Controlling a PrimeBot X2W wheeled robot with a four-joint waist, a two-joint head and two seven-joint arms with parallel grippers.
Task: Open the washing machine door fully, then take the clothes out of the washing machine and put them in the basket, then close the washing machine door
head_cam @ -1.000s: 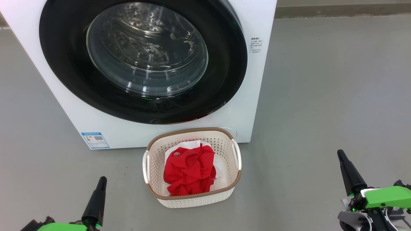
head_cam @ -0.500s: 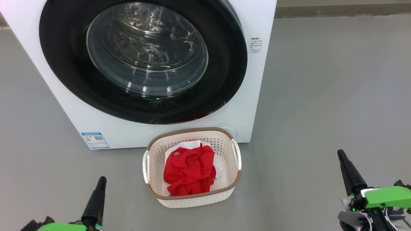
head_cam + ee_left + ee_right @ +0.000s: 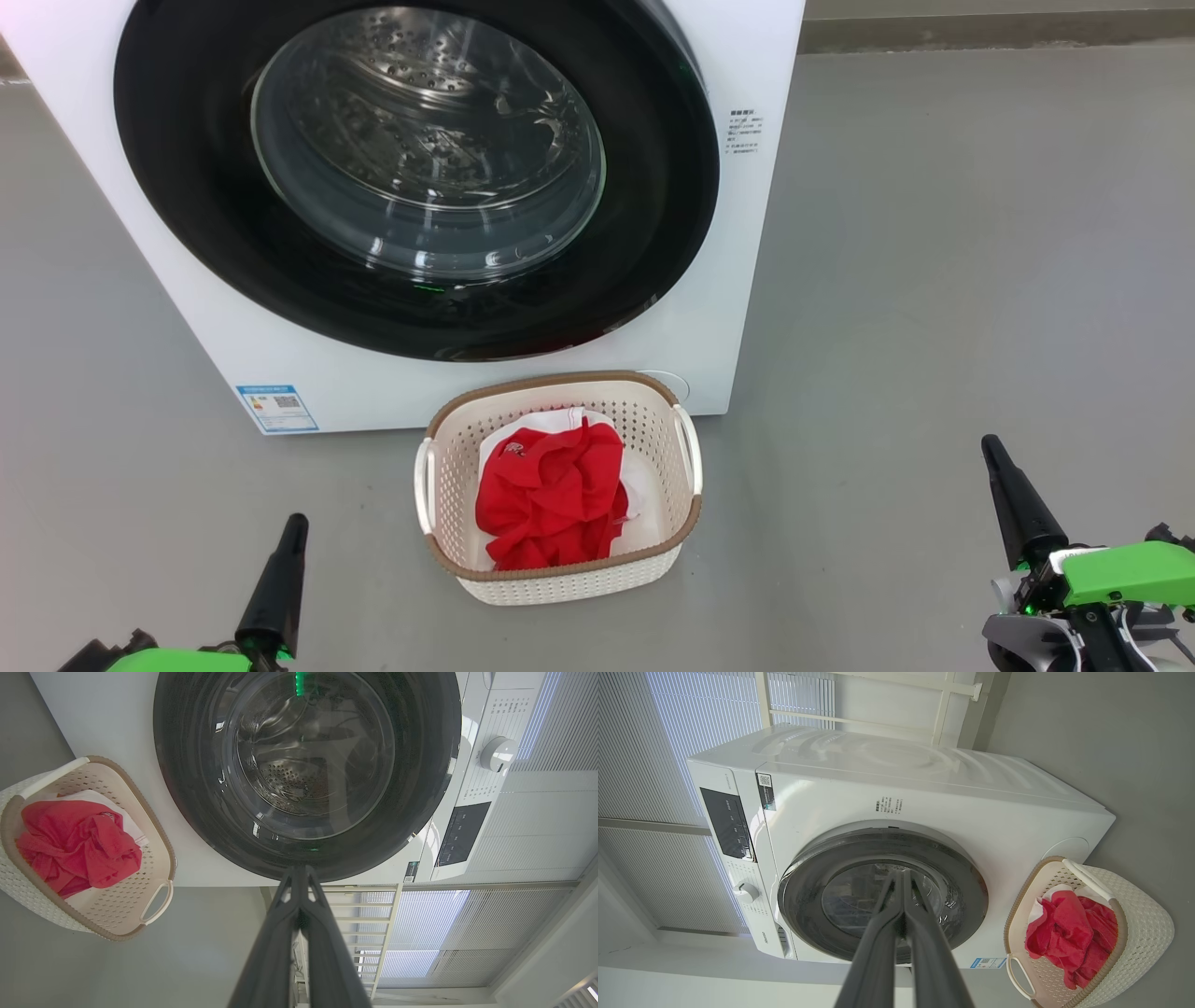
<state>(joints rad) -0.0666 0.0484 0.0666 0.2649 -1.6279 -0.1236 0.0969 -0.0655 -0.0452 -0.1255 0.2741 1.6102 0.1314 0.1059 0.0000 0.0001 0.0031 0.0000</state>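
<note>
The white washing machine point(image 3: 280, 373) fills the upper left of the head view. Its door point(image 3: 177, 187), black-rimmed with a glass bowl, lies flat against the front, closed; only bare steel drum shows through the glass. The cream basket point(image 3: 560, 579) stands on the floor just before the machine, with red clothes point(image 3: 551, 495) crumpled inside over a white piece. My left gripper point(image 3: 294, 523) is shut and empty at the lower left, clear of the basket. My right gripper point(image 3: 990, 446) is shut and empty at the lower right. Both wrist views show the door point(image 3: 187, 788) point(image 3: 971, 891) and closed fingers.
Grey floor point(image 3: 934, 280) spreads wide to the right of the machine and around the basket. A control panel with a knob point(image 3: 497, 753) sits at the machine's top. Pale blinds and a white rail point(image 3: 878, 718) stand behind it.
</note>
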